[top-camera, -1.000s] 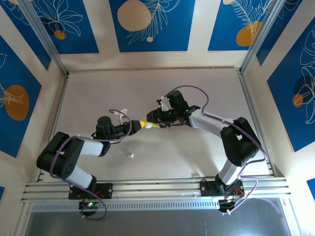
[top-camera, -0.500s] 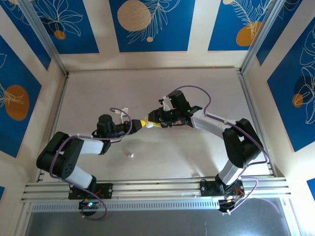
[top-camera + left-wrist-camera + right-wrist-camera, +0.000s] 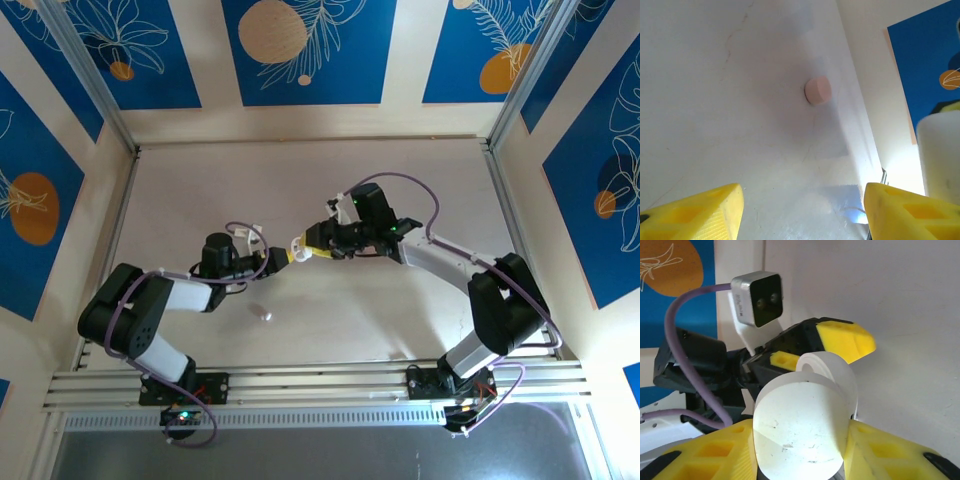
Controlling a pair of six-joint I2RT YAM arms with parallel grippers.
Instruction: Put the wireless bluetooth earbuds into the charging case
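White charging case (image 3: 799, 432) in right tool (image 3: 800, 447), lid (image 3: 829, 371) open toward left tool (image 3: 283, 257).

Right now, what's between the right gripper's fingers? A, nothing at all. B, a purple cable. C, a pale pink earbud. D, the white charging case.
D: in the right wrist view the white charging case sits clamped in the right gripper, one yellow jaw on each side of it.
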